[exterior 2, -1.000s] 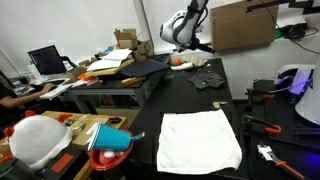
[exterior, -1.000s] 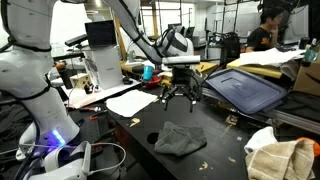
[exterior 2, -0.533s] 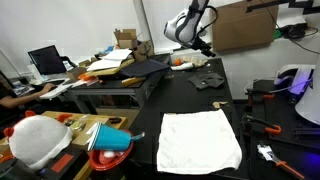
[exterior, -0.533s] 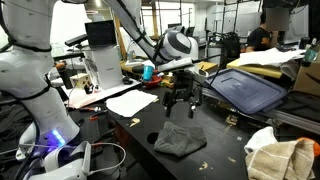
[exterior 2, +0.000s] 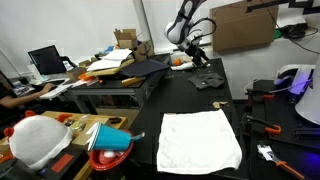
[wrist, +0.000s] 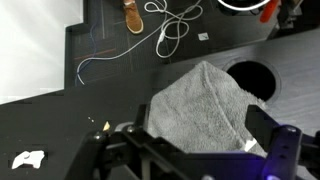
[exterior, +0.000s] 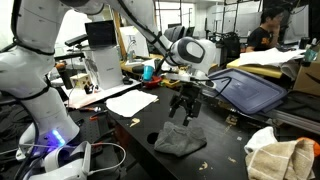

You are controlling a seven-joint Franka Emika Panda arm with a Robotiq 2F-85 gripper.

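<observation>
Entry: grey cloth (exterior: 180, 140), one, crumpled in a low heap on the black surface (exterior: 228, 150), lying beside a round hole (wrist: 250, 78) in that surface; in an exterior view it sits toward the far end, well apart from the flat white cloth (exterior 2: 200, 140) at the near end. Condition: ungrasped, resting wholly on the surface, no edge lifted. Progress, as judged: the approach looks made and the tool lined up over the heap; closing on it and lifting it are not yet done. Tool (exterior: 185, 118): jaws spread wide, nothing between them, hanging just above the top of the grey cloth; whether a fingertip touches the fabric cannot be told. In the wrist view the grey cloth (wrist: 200, 105) fills the span between the two fingers. Arm: reaches out from the base over the surface, elbow high, wrist bent so the tool points down with a marked tilt. Nearby: paper (exterior: 130, 102) on the surface's edge, white cable (wrist: 165, 35) beyond it.
</observation>
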